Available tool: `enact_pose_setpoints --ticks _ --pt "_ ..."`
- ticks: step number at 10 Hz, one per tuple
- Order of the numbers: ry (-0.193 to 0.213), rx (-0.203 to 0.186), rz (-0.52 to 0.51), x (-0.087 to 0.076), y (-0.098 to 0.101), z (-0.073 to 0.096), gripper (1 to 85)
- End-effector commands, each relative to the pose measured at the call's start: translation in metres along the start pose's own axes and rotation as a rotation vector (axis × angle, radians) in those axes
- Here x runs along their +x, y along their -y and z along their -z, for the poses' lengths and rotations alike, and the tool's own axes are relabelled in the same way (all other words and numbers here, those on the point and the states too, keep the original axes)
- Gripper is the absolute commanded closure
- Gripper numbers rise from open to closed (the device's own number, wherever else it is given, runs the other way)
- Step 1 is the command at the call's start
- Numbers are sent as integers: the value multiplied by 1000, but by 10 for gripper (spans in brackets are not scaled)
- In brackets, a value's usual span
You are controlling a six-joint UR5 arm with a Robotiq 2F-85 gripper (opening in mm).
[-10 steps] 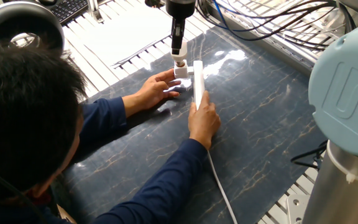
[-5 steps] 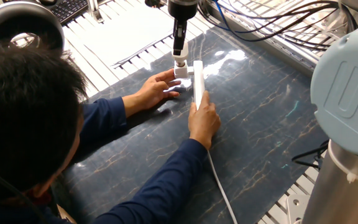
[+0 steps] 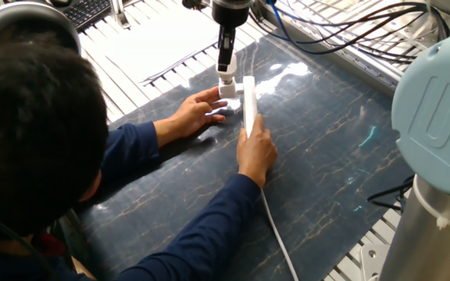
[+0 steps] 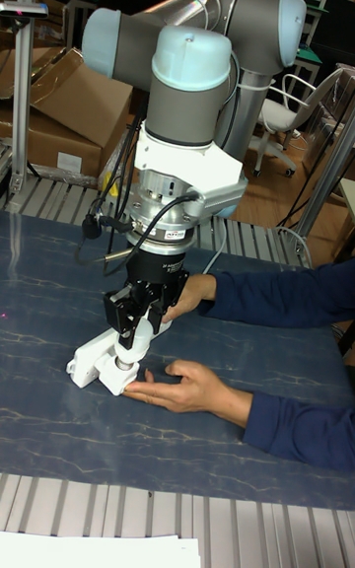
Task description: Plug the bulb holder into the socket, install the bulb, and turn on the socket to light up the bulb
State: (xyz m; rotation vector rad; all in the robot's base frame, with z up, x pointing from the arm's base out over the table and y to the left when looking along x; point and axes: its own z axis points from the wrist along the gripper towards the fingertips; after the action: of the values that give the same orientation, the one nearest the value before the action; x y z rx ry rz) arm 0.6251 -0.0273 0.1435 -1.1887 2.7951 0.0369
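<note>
- The bulb (image 4: 139,335), held in the closed end effector (image 4: 131,326), sits over the bulb holder (image 3: 228,90) plugged into the socket (image 3: 249,105) on the table (image 3: 326,148).
- A tilted bulb could cross-thread; the person's hands (image 3: 258,152) are close enough to get pinched.
- Count: one bulb, one bulb holder, one socket, two hands.

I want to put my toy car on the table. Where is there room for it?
The dark mat is bare on the side between the socket and the big robot base. Near the mat's edge by the cord is free too. It is crowded at the socket, where the gripper holds the bulb and the person's hands steady things.
</note>
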Motion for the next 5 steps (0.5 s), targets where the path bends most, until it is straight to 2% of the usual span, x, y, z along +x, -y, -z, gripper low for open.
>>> enact_pose_setpoints --ticks 1,5 --pt "17 -15 1 1 0 -2 847" --pt "15 -17 5 1 0 -1 847"
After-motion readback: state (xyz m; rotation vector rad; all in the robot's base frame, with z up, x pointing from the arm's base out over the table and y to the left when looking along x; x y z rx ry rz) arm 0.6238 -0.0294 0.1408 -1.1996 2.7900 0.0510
